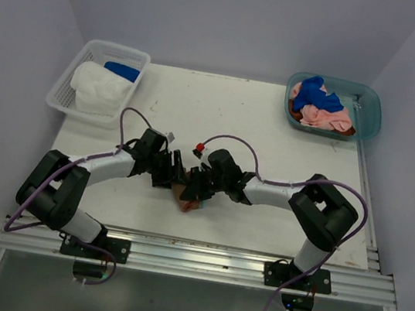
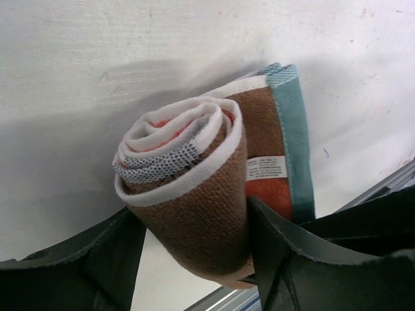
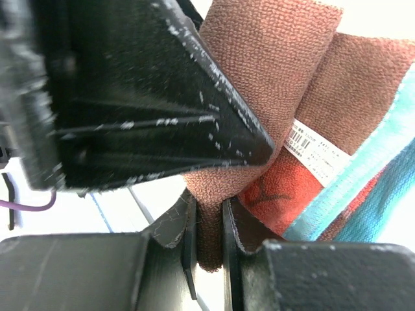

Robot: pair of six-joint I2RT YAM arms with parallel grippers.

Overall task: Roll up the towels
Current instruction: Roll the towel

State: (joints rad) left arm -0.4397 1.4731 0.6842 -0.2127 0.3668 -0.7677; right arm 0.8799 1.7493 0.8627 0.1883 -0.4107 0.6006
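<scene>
A brown towel (image 2: 194,194) with a teal edge and a white label is wound into a roll just above the table's front middle. It shows as a brown scrap (image 1: 187,201) between the two arms in the top view. My left gripper (image 2: 192,217) holds the roll across its width, a finger pressed to each side. My right gripper (image 3: 209,207) is shut on a fold of the same towel (image 3: 272,58). The two grippers (image 1: 177,173) (image 1: 198,187) meet nose to nose. The left gripper's black finger (image 3: 162,97) fills much of the right wrist view.
A white mesh basket (image 1: 118,47) at the back left holds a white towel (image 1: 96,90) and a blue one (image 1: 122,72). A teal tub (image 1: 371,117) at the back right holds pink (image 1: 326,117) and blue (image 1: 309,95) towels. A metal rail (image 1: 192,256) runs along the front edge.
</scene>
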